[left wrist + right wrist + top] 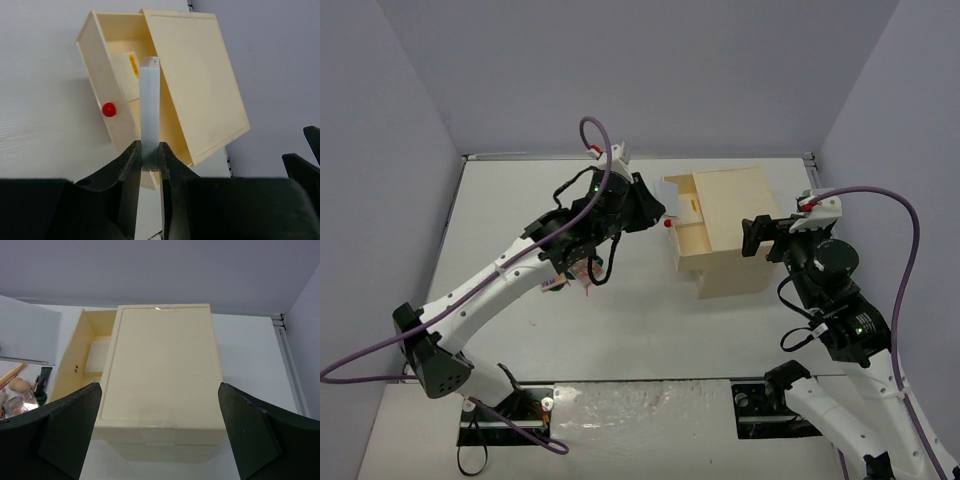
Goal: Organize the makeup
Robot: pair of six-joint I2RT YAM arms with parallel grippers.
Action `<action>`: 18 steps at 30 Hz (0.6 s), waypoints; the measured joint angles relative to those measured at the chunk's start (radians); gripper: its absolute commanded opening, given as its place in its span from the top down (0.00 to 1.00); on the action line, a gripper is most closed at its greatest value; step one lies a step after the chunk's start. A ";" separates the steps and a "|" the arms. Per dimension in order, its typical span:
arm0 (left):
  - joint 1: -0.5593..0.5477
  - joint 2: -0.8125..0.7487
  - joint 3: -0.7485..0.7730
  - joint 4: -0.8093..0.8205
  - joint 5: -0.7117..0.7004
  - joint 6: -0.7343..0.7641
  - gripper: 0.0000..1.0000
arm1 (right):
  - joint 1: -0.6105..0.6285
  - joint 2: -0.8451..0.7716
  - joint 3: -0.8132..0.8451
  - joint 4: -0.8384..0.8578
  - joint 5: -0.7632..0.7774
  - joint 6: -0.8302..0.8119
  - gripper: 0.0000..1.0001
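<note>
Two arms reach out from the near edge of the table [510, 200], and I read the scene outward from there. Nearest me, left of the table's middle and partly under my left forearm, lies the loose makeup [570, 278]. The right wrist view picks out a pinkish palette [22, 402], a black tube [44, 376] and a thin pencil [11, 374] in that pile. Further in, the left gripper [149, 150] is clenched on a white flat case [149, 100], pinching its lower end so it stands edge-on to the wrist camera. The case hangs over the pulled-out drawer [107, 75] of the wooden drawer box [735, 230], which sits right of the table's middle. The drawer sticks out to the left, with a red knob [109, 109] on its front. A second pale case [125, 70] with a yellow strip lies flat on the drawer floor. On the box's right side the right gripper [760, 235] is spread wide with nothing in it, its fingers [67, 425] framing the box lid in its own view. I cannot tell whether they touch the wood.
</note>
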 measured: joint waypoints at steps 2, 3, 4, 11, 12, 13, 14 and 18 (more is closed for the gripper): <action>-0.016 0.042 0.000 0.042 0.004 -0.021 1.00 | 0.000 -0.012 0.006 -0.010 0.005 0.001 0.00; -0.021 0.057 0.000 0.058 0.004 -0.031 1.00 | 0.000 -0.016 0.009 -0.013 0.007 0.001 0.00; -0.027 0.070 0.000 0.072 0.004 -0.040 1.00 | 0.000 -0.020 0.011 -0.015 0.010 0.001 0.00; -0.040 0.141 0.009 0.125 -0.031 -0.107 1.00 | 0.000 -0.027 0.013 -0.030 0.022 0.000 0.00; -0.042 0.152 0.014 0.130 -0.040 -0.117 1.00 | 0.000 -0.029 0.013 -0.031 0.023 0.000 0.00; -0.042 0.163 0.016 0.134 -0.050 -0.129 1.00 | 0.000 -0.030 0.013 -0.032 0.025 0.000 0.00; -0.042 0.172 0.017 0.136 -0.059 -0.140 1.00 | 0.000 -0.032 0.013 -0.033 0.026 0.000 0.00; -0.046 0.204 0.019 0.136 -0.095 -0.174 1.00 | 0.000 -0.037 0.013 -0.035 0.033 -0.003 0.00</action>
